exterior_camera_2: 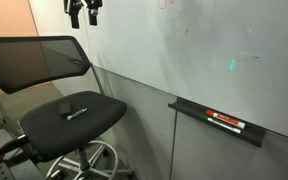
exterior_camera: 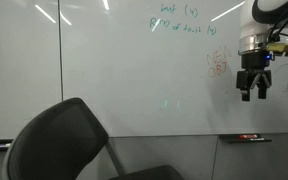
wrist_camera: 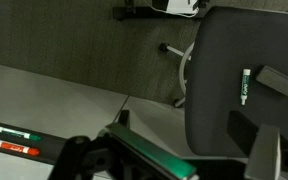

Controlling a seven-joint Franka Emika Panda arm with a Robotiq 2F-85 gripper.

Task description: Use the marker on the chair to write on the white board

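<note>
A green and white marker (exterior_camera_2: pixel 74 112) lies on the seat of the black mesh office chair (exterior_camera_2: pixel 44 135); it also shows in the wrist view (wrist_camera: pixel 245 87) on the dark seat (wrist_camera: pixel 219 60). The whiteboard (exterior_camera: pixel 104 70) (exterior_camera_2: pixel 204 50) fills the wall behind. My gripper (exterior_camera: pixel 252 87) hangs high in front of the board, far above the chair, open and empty. In an exterior view it shows at the top edge (exterior_camera_2: pixel 84 12). In the wrist view only its dark finger edges frame the bottom of the picture.
A black tray (exterior_camera_2: pixel 189 110) (exterior_camera: pixel 246 138) under the board holds a green marker (wrist_camera: pixel 14 133) and a red marker (wrist_camera: pixel 16 149). Green writing (exterior_camera: pixel 179 20) and an orange scribble (exterior_camera: pixel 217 65) are on the board. The chair's star base (wrist_camera: pixel 179 60) stands on carpet.
</note>
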